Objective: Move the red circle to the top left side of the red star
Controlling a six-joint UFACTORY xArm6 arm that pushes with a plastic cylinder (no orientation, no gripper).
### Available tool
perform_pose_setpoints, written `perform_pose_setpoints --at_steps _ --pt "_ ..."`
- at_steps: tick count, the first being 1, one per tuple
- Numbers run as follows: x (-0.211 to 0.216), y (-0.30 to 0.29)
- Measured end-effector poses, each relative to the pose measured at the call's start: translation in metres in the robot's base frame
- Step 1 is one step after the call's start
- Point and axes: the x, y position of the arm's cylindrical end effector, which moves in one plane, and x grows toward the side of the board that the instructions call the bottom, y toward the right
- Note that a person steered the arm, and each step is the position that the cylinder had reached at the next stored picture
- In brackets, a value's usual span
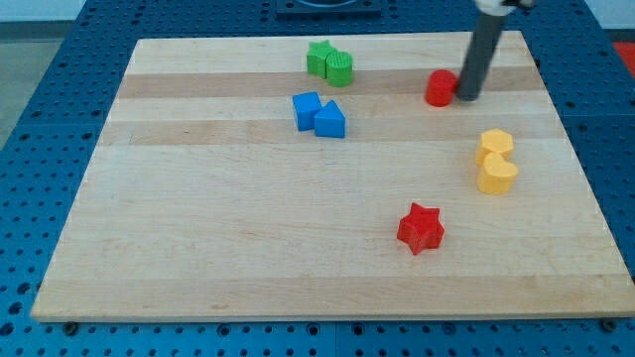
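The red circle point(440, 88) sits near the view's top right on the wooden board. My tip point(464, 98) is right beside it, touching or nearly touching its right side. The red star point(421, 228) lies lower down, towards the view's bottom, slightly left of the circle and well apart from it.
A green star point(318, 57) and a green round block point(339, 66) touch at the top middle. A blue cube point(307, 109) and a blue triangular block point(329, 120) touch below them. Two yellow blocks point(496, 161) sit at the right. The wooden board point(198, 228) rests on a blue perforated base.
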Motion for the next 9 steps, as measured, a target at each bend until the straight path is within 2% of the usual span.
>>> perform_pose_setpoints --at_steps 2,3,4,5,6,7,8,9 --pt "-0.052 0.026" --pt "-0.034 0.003" --pt "0.024 -0.022" --pt "0.031 -0.019" --pt "-0.015 0.004" --pt "-0.039 -0.011" --pt "-0.015 -0.052" --pt "0.045 -0.076"
